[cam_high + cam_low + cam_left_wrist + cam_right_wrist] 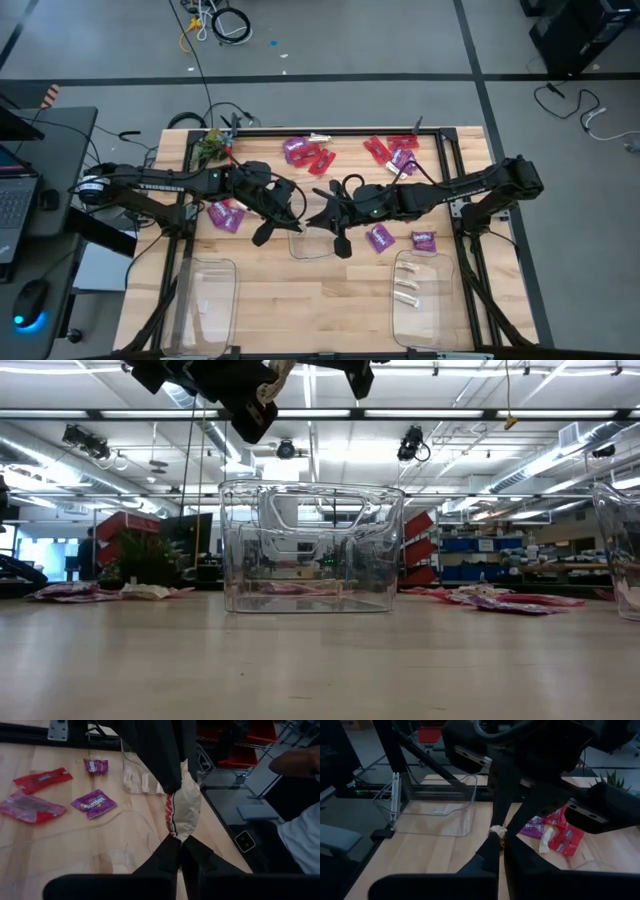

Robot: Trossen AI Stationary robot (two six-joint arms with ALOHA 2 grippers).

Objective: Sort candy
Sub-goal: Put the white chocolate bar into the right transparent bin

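Candy lies scattered over the far half of the wooden counter [330,300]: red packets [378,150] and purple packets [296,149] near the far edge, two purple packets [225,216] beside the left arm, and two more purple ones [380,238] near the right arm. Whitish-cream pieces [406,290] rest inside the clear bin [420,345] at the near right. Another clear bin [205,300] stands at the near left, and a third, the middle bin [312,546], sits at the counter's centre, between the two arms.

Both arms meet above that middle bin. The left claw [176,842] is clamped on one end of a cream wrapped candy with red lettering [182,810]; in the left wrist view the other end of the wrapper disappears between the dark fingers of the right claw [338,217], which faces it. In the right wrist view a small cream twist of wrapper [497,831] shows at the tips of the right claw, pinched there where the two claws come together. The candy hangs in the air between them, above the counter.

A person's arm and light sleeve [300,825] show beyond the counter edge.
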